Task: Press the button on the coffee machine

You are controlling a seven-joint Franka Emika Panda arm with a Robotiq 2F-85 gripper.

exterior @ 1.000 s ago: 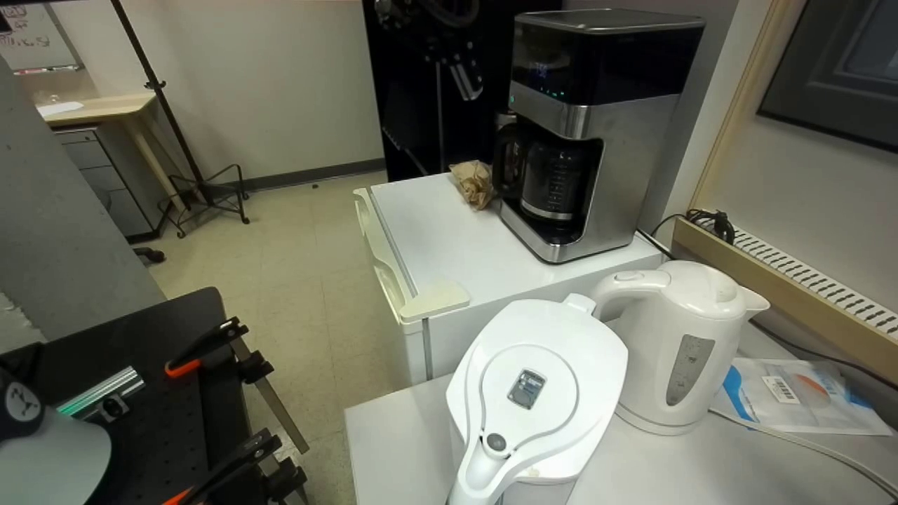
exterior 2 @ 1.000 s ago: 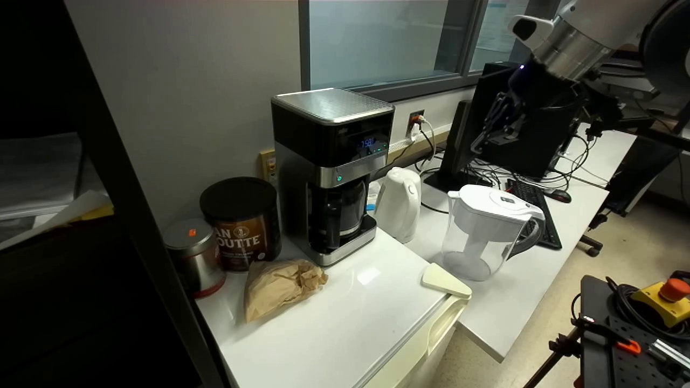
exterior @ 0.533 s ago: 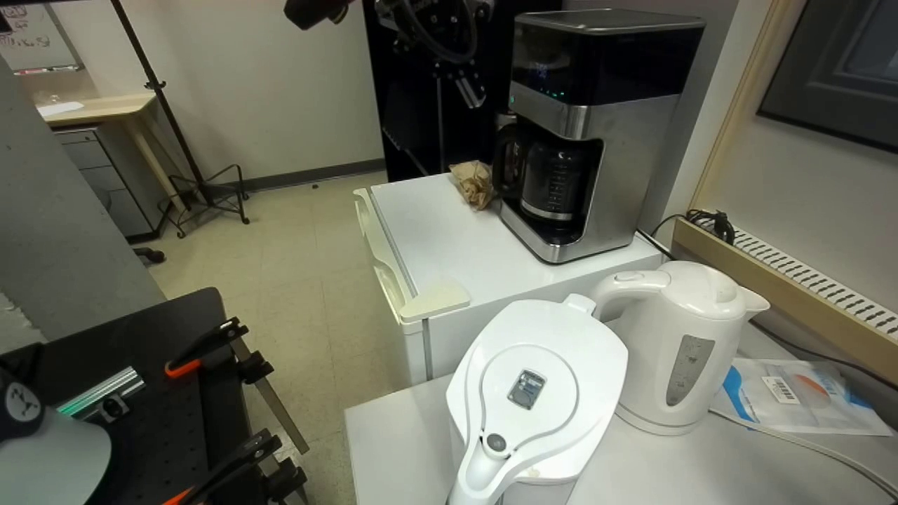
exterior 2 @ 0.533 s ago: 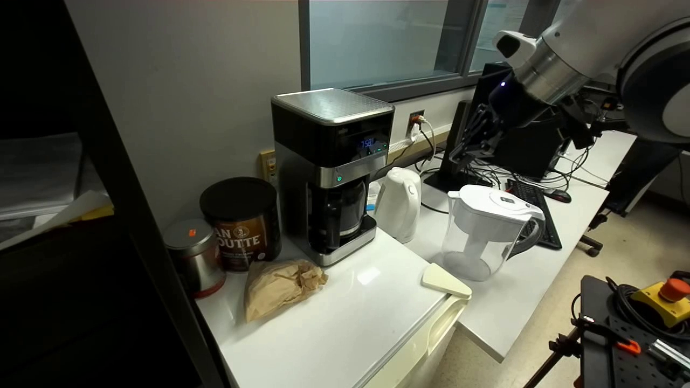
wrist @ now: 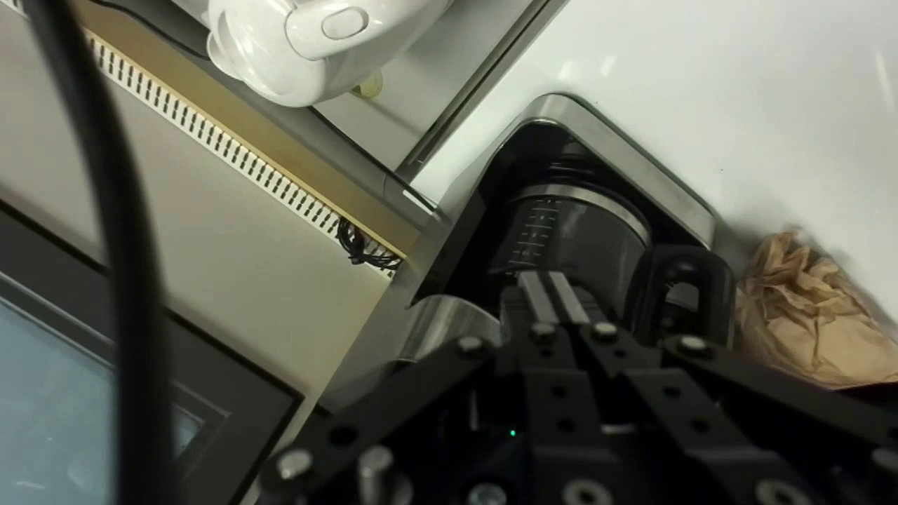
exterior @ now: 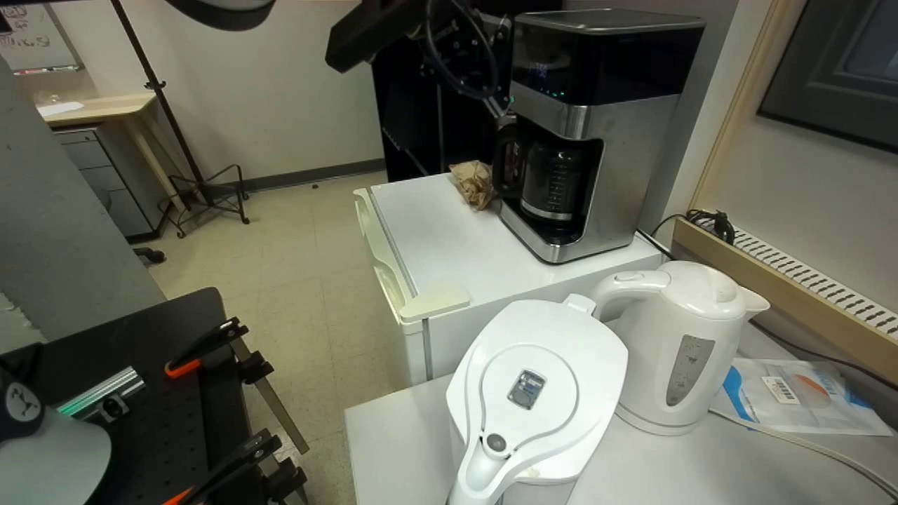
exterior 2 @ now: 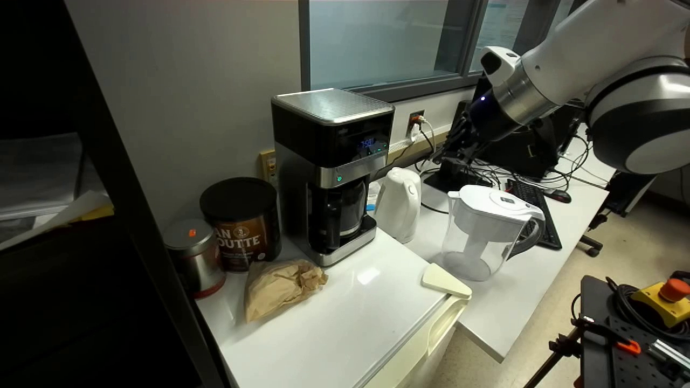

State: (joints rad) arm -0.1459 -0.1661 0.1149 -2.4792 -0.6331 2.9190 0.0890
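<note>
The coffee machine, with a black top and silver band, stands on a white fridge top in both exterior views (exterior: pixel 624 161) (exterior 2: pixel 299 178). A green-lit button (exterior 2: pixel 339 178) is on its silver band; lit marks and a clock display sit above it. The dark glass carafe (wrist: pixel 582 231) is in the machine. My gripper (wrist: pixel 546 277) is shut and empty, its two pads (wrist: pixel 537 298) side by side in front of the carafe in the wrist view. In an exterior view the gripper (exterior 2: pixel 438 157) hangs in the air, apart from the machine, above the kettle's far side. The button's green light shows between the gripper's parts in the wrist view.
A white kettle (exterior 2: pixel 399 205) and a white filter jug (exterior 2: pixel 480 231) stand beside the machine. A brown paper bag (exterior 2: pixel 283 285), a coffee tub (exterior 2: pixel 242 215) and a metal tin (exterior 2: pixel 194 256) are on its other side. A monitor (exterior 2: pixel 458 140) stands behind the gripper.
The arm and gripper have moved closer to the coffee machine, coming lower and leftward in one view and rightward in another. The machine, kettle and jug have not moved.
</note>
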